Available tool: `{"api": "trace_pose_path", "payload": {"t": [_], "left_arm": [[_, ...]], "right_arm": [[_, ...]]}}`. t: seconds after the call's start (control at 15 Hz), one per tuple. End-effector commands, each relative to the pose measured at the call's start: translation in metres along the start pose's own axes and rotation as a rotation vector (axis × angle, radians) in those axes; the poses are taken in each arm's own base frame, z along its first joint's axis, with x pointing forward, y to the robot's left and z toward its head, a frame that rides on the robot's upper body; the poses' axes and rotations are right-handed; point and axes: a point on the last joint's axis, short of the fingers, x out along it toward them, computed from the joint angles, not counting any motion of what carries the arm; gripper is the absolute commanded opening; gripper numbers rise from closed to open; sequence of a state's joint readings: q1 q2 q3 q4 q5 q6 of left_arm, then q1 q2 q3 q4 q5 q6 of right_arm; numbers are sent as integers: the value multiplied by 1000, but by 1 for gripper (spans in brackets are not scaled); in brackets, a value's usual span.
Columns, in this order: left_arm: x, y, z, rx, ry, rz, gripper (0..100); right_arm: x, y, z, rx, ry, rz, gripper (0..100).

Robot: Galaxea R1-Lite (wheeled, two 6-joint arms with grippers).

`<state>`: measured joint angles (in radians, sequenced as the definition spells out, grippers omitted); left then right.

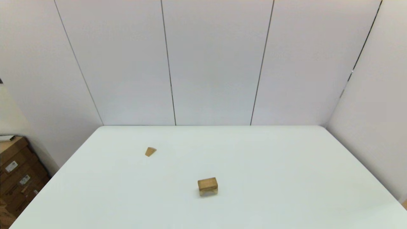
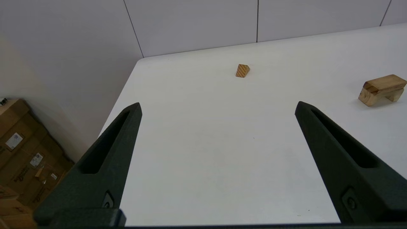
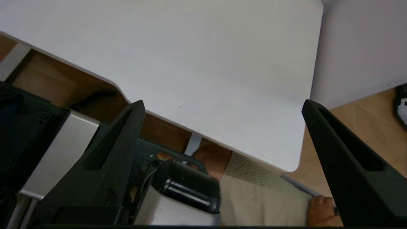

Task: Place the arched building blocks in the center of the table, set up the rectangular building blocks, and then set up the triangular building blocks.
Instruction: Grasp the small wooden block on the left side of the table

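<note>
Near the middle of the white table stands the arched block on its two legs. The rectangular block lies flat on top of it. In the left wrist view the same pair shows as arch under slab. The small triangular block lies alone, farther back and to the left. My left gripper hangs open and empty above the table's near left part, well short of the blocks. Over the table's front right corner my right gripper is open and empty. Neither arm shows in the head view.
Stacked cardboard boxes stand on the floor left of the table. White wall panels close the back and right sides. Below the front edge, the right wrist view shows the robot's base and a person's hand.
</note>
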<state>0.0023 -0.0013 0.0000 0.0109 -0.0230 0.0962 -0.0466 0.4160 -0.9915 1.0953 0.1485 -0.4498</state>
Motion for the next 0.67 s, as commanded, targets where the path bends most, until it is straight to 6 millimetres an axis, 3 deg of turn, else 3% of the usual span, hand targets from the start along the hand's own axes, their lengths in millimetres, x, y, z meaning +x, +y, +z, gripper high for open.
{"api": "trace_pose_path", "payload": {"t": [0.07,0.4,0.67], "left_arm": [[0,0,0,0,1,1,100],[0,0,0,0,1,-1,100],[0,0,0,0,1,-1,100]], "right_arm": [[-7,17,-30,40,-58,-36,100],[-8,17,-38,100,-44,-84,100],[5,25,-66,80,-40,-61,100]]}}
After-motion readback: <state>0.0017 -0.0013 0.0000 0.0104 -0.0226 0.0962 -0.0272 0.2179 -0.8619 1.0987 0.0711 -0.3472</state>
